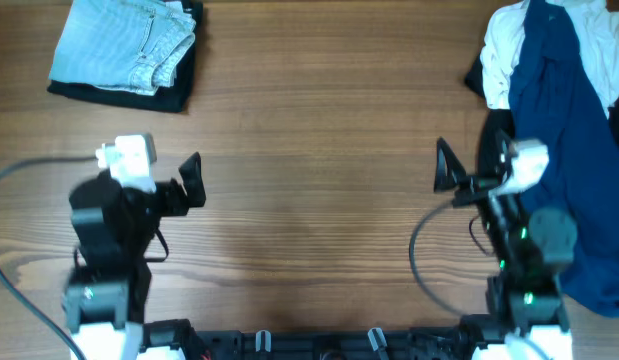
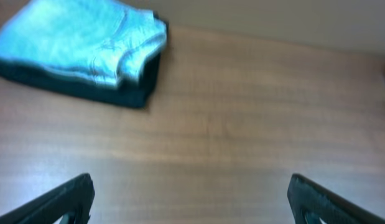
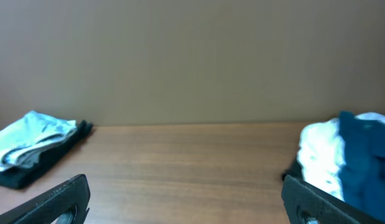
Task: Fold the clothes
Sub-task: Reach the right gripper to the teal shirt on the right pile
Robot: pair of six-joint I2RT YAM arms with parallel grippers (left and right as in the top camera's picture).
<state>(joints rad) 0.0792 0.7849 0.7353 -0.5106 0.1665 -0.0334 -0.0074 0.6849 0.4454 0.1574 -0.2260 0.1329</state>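
**Progress.** At the far left of the worktop (image 1: 319, 120) a folded stack (image 1: 124, 50) is lying squared up: a light denim piece (image 2: 80, 40) is sitting on top of a dark garment (image 2: 127, 93). This portion is judged complete. At the far right an unfolded heap is sprawling. A blue garment (image 1: 559, 140) is draping down the right edge, past the right arm, and a white garment (image 1: 509, 45) is bunching beside and beneath it near the top corner. Neither is showing a fold. Something dark is peeking out at the heap's left edge, and I cannot tell what it is. By this reading, at least two pieces are waiting to be folded.

**Pincers.** The left pincer (image 1: 196, 180) is hovering over bare wood, well apart from the folded stack. Its jaws are standing wide apart in the left wrist view, gripping and touching nothing. The right pincer (image 1: 446, 168) is hanging just left of the blue garment. Its jaws are likewise spreading wide in the right wrist view and are carrying nothing, with no cloth between them.
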